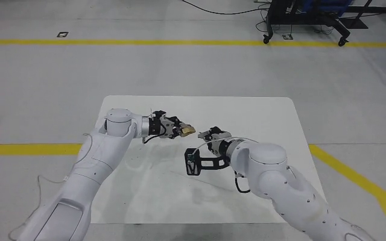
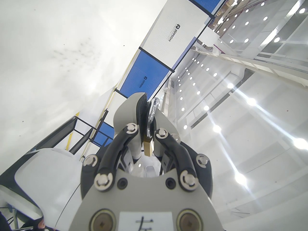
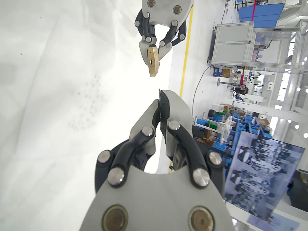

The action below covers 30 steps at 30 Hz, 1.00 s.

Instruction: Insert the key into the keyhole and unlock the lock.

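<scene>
L grip [image 1: 182,129] clamps lock [image 3: 153,61] | R wrist cam: keyhole [image 3: 151,61] visible | R grip [image 3: 160,100] pinches key [image 3: 159,92]

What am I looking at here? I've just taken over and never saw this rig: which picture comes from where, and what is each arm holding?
It is a two-armed robot at a white table. The top picture looks down from above its arms; the other two come from cameras on each wrist. The left pincer is closed on a brass padlock, held above the table with its keyhole toward the other arm. The right pincer is closed too, with a thin sliver, seemingly the key, poking out of its tip. Key and padlock face each other with a gap between them; the key is not yet in.
</scene>
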Each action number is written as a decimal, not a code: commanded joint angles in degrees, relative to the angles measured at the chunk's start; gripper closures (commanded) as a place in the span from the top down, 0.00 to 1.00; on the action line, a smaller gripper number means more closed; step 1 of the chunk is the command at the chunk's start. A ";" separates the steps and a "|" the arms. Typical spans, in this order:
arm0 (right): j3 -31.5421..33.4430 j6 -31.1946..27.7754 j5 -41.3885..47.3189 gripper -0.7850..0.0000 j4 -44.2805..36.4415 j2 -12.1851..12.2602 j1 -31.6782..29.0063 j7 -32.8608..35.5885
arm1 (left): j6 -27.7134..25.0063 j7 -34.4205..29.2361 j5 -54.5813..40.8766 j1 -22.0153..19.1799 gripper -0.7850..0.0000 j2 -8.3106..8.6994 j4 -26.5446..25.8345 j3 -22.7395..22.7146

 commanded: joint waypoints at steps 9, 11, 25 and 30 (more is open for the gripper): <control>-8.30 2.56 2.09 0.00 6.78 -2.33 6.47 4.82 | 2.37 2.76 -0.86 0.48 0.00 -0.37 -0.97 0.69; -9.12 3.48 2.82 0.00 7.89 -2.57 7.35 5.74 | 2.40 2.60 -0.98 0.43 0.00 -0.39 -0.88 0.76; -13.97 8.32 4.59 0.00 9.76 -2.17 11.41 10.59 | 3.52 2.85 -2.64 -0.13 0.00 -0.54 0.56 0.45; -15.46 9.62 5.61 0.00 9.98 -1.84 12.73 11.89 | 3.64 2.94 -2.57 -0.25 0.00 -0.57 0.68 0.60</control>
